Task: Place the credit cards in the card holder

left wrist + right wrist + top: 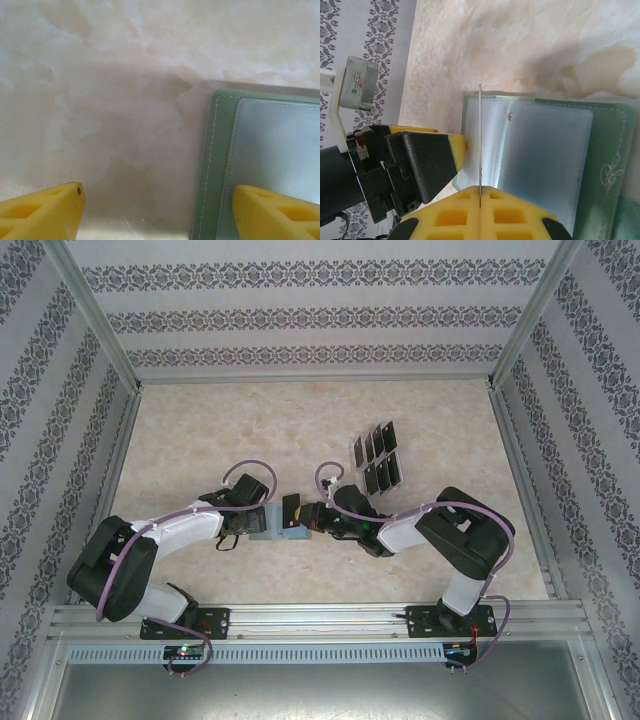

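The sage-green card holder lies open on the table between the two arms, its clear pocket facing up. My right gripper is shut on one black credit card. That card shows edge-on, standing upright over the holder's right part. My left gripper is open and straddles the holder's edge; one yellow finger sits over the holder, the other over bare table. Several more black credit cards stand in a clear slotted tray.
The clear slotted tray sits behind and to the right of the right gripper. The marble-patterned tabletop is bounded by patterned walls with metal frame posts on three sides. The arm bases are bolted to a rail at the near edge.
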